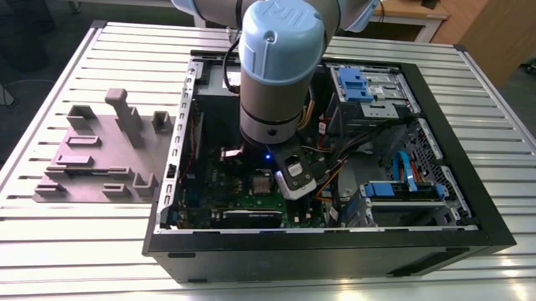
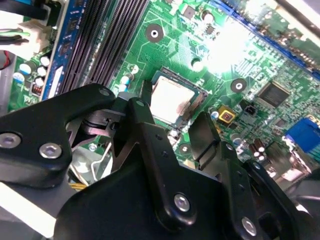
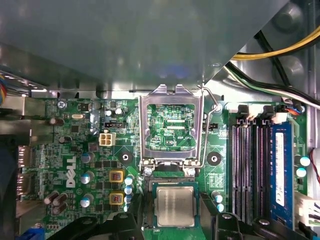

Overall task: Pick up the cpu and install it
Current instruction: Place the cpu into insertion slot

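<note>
Your gripper (image 3: 174, 223) hangs low over the green motherboard (image 3: 75, 150) inside the open computer case (image 1: 335, 251). Its jaws are spread apart and grip nothing. The cpu (image 3: 174, 206) lies flat between them, silver top up, resting shifted to one side on its socket. In the second wrist view you see one black finger (image 2: 150, 131) just outside one edge of the chip and the other finger just outside the opposite corner. Whether either pad brushes the rim, you cannot tell from these pictures. Straight ahead of the fingertips, just past the cpu, the hinged silver load frame (image 3: 172, 125) stands swung open. Its wire lever (image 3: 209, 127) is raised beside it. Out past one finger's outer side run the dark memory slots (image 3: 250, 165), well clear of the jaws.
</note>
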